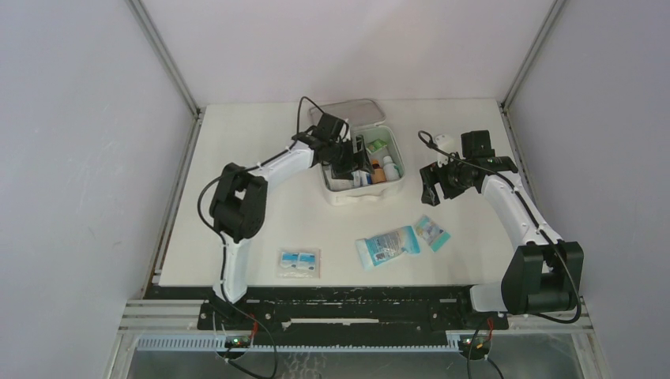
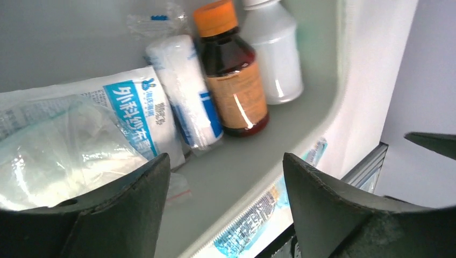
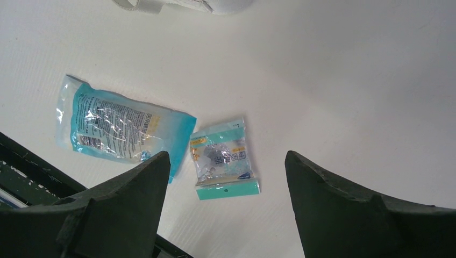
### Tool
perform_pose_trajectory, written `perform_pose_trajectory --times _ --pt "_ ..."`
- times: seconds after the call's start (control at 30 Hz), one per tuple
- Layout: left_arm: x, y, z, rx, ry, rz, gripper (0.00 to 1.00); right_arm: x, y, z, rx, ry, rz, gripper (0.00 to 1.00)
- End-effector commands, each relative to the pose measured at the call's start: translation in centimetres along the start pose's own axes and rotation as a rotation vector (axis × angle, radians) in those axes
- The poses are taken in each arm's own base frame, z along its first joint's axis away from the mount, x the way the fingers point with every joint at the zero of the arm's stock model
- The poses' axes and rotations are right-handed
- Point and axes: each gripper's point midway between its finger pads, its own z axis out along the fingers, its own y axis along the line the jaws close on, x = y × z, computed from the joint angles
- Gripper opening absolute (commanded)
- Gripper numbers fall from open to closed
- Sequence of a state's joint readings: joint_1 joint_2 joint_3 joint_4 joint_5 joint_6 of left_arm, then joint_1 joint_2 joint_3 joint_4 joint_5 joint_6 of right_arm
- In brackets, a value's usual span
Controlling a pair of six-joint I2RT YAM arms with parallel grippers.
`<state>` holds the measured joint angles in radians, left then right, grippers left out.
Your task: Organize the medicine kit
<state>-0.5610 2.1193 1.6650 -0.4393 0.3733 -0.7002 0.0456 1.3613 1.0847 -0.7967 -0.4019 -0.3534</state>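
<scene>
Large white square hard medicine kit (image 1: 357, 197), lid hinged back, lay toward 12 o'clock on the white table (image 1: 237, 158). Left gripper (image 2: 226, 177) hung over its grey interior, jaws wide and empty, near an orange-capped brown bottle (image 2: 234, 80), a white plastic bottle (image 2: 274, 54) and a white gauze roll (image 2: 185, 91). Right gripper (image 3: 227, 161), jaws wide and empty, stood at 3 o'clock of the kit, above a small teal sachet (image 3: 223, 158) and a pale-blue pouch (image 3: 121, 126).

Right gripper (image 3: 227, 156) hangs over the table (image 3: 349, 80) with its fingers (image 3: 123, 209) spread wide and nothing between them. Down below there's a big blue packet (image 3: 115, 126) and, right up against its end, a small teal packet (image 3: 220, 164). A sliver of the white kit (image 3: 177, 4) peeks in up top.
</scene>
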Motion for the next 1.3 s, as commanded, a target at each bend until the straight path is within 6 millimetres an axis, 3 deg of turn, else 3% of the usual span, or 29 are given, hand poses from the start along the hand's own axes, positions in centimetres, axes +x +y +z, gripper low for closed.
perform_pose_trajectory --times 0.0,0.13,0.33,0.57,0.77,1.0,1.17,1.27 --pt "-2.8 -5.9 -5.9 0.128 -0.109 0.200 0.81 -0.7 0.2 -1.0 0.008 -0.048 -0.029 0.78" --pt "-2.9 -6.1 -8.7 0.106 -0.151 0.369 0.82 -0.6 0.5 -1.4 0.001 -0.052 -0.042 0.78" --pt "-2.0 -4.1 -12.5 0.035 -0.216 0.698 0.81 -0.5 1.5 -1.8 -0.007 -0.062 -0.098 0.78" --pt "0.9 1.0 -16.8 -0.119 -0.268 1.067 0.81 -1.1 3.0 -1.6 0.029 -0.061 -0.189 0.78" --pt "5.7 6.3 -19.4 -0.221 -0.151 1.280 0.87 -2.0 4.1 -1.5 0.038 -0.084 -0.254 0.78" --pt "12.6 11.2 -19.4 -0.168 0.048 1.347 0.97 -2.7 4.1 -1.2 0.041 -0.114 -0.253 0.78" --pt "15.9 13.5 -18.5 -0.121 0.177 1.329 0.96 -2.2 4.2 -0.8 0.032 -0.107 -0.253 0.78" --pt "16.8 14.6 -17.6 -0.114 0.238 1.313 0.95 -2.0 4.1 -0.7 0.038 -0.103 -0.253 0.78"
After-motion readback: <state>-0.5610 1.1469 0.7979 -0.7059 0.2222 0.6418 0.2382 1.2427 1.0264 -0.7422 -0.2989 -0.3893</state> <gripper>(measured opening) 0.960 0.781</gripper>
